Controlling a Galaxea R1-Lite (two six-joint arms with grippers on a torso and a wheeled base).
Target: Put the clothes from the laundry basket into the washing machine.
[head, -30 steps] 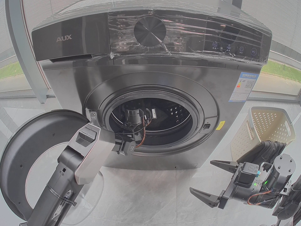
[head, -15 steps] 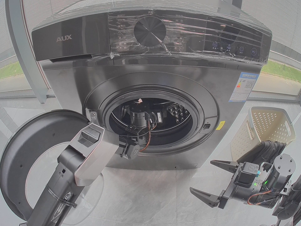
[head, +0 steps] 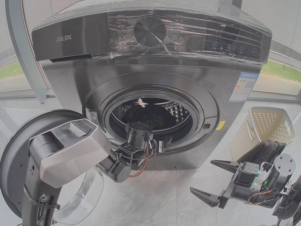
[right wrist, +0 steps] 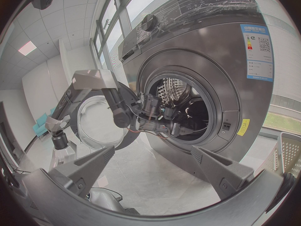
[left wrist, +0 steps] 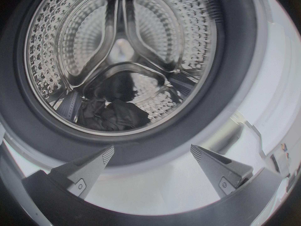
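The washing machine (head: 78, 85) stands with its round door (head: 12, 160) swung open to the left. Dark clothes (head: 150, 116) lie at the bottom of the drum (left wrist: 78, 41), and the left wrist view shows the same dark clothes (left wrist: 116, 115) crumpled there. My left gripper (head: 166, 141) hangs just outside the lower rim of the opening, open and holding nothing (left wrist: 152, 150). At the lower right my right gripper (head: 216, 181) is well above the floor, open and holding nothing (right wrist: 152, 150). The cream laundry basket (head: 269, 123) stands right of the machine.
The open door and its glass bowl (head: 84, 192) take up the floor on the left, beside my left arm. Grey floor tiles (head: 163, 195) lie bare in front of the machine. The basket (right wrist: 290, 154) sits close to my right arm.
My left arm has drawn back out of the drum, its gripper now at the opening's lower rim. The dark clothes stay inside. The right arm has not moved.
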